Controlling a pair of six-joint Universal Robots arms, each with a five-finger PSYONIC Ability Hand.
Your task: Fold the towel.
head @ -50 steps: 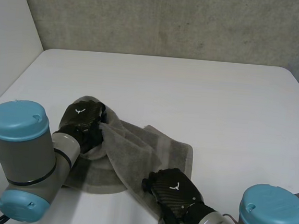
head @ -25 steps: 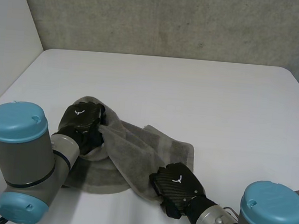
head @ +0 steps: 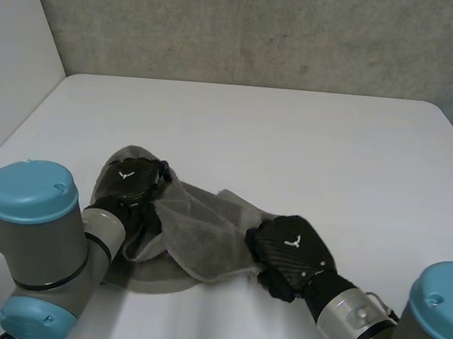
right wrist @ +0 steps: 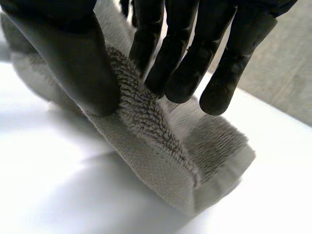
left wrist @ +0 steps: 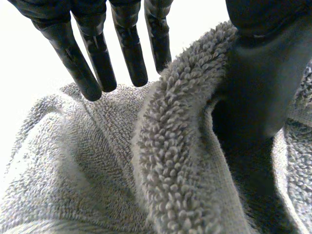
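Judging the fold barely begun: the grey terry towel [head: 205,231] lies bunched and creased at about 7 o'clock on the white worktop [head: 308,145], with no flat half laid over. My left robot hand [head: 130,183], open, has a raised ridge at its 10 o'clock edge between thumb and fingers. The right robot hand [head: 289,253] pinches its 4 o'clock edge. Spreading and folding remain.

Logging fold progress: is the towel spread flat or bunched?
Bunched: the towel lies rumpled in ridges, pinched by the right hand.
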